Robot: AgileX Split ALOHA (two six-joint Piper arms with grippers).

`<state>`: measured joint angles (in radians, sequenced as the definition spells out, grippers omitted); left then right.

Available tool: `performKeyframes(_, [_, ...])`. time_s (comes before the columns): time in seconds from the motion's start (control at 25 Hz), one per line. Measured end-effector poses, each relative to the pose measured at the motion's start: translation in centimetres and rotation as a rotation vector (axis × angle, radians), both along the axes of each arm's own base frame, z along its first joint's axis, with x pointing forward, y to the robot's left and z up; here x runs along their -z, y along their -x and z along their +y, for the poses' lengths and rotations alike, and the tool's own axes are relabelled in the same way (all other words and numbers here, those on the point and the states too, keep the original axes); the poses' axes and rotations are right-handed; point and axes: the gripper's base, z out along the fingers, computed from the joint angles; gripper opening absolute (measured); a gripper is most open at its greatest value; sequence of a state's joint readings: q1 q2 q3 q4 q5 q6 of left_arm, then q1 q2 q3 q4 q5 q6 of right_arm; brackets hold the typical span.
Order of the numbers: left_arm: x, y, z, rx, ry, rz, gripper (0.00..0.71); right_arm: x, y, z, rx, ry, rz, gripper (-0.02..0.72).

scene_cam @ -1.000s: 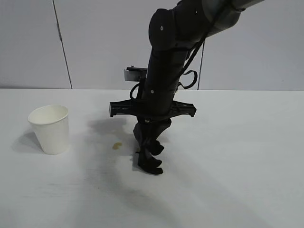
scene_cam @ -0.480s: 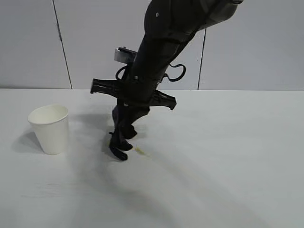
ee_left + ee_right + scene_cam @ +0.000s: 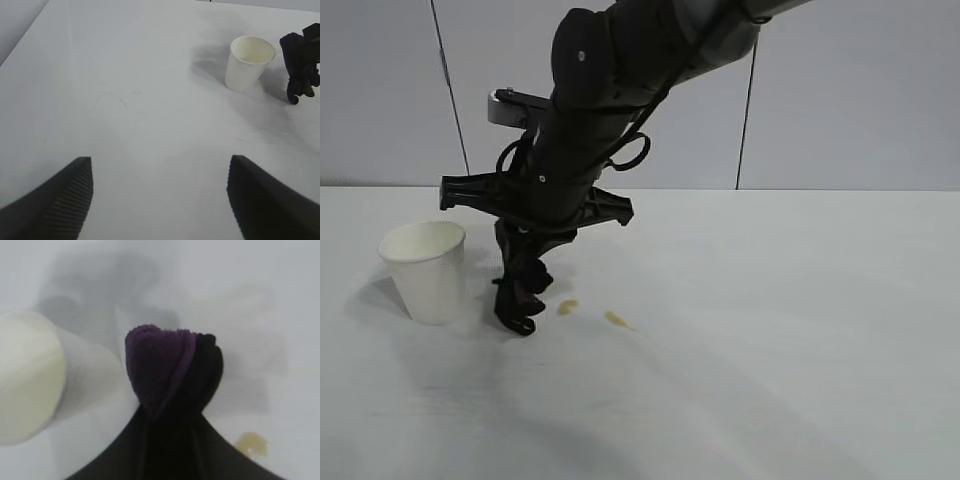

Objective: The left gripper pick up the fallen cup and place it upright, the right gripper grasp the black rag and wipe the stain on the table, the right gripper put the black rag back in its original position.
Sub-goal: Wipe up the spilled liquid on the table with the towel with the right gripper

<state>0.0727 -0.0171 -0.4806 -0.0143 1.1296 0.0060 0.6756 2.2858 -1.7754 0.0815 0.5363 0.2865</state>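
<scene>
The right tool [image 3: 518,300] is clamped on the black rag [image 3: 520,290], which hangs from it as a wrinkled bundle with its lower end at or just above the bench [image 3: 800,330]; contact cannot be told for certain. What the wipe turns on is that the stain [image 3: 567,306] lies just to the right of the rag's tip, not under it. In the exterior view 2 amber marks show: a blob close beside the rag and a thinner streak [image 3: 616,319] farther right and slightly nearer. A sweep to the right, along the line joining the 2 marks, looks like what is called for. The right wrist view agrees: the purple fold of the rag fills the middle, with an amber patch off to one side of it.

The cup [image 3: 425,270] stands upright, mouth up, just left of the rag, near but apart from it. It looks close enough that any further drift left could knock it.

The left tool [image 3: 160,200] is parked well apart, at the left side of the scene, its fingers spread and holding nothing; the right arm is much the nearer to the stain.

The bench is flat matte white. Behind it stands a plain pale panelled wall [image 3: 880,100].
</scene>
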Motion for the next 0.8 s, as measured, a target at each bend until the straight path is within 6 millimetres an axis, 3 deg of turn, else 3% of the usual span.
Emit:
performKeyframes(0.16, [0.0,0.0,0.0,0.0,0.0,0.0,0.539,0.4,-0.5,-0.6,0.006,0.019,-0.001,0.099])
performKeyframes(0.4, [0.0,0.0,0.0,0.0,0.0,0.0,0.539,3.7,-0.6,-1.0,0.022,0.071,0.071,0.099])
performKeyframes(0.8, [0.0,0.0,0.0,0.0,0.0,0.0,0.539,3.8,-1.5,-2.6,0.024,0.14,0.059,0.099])
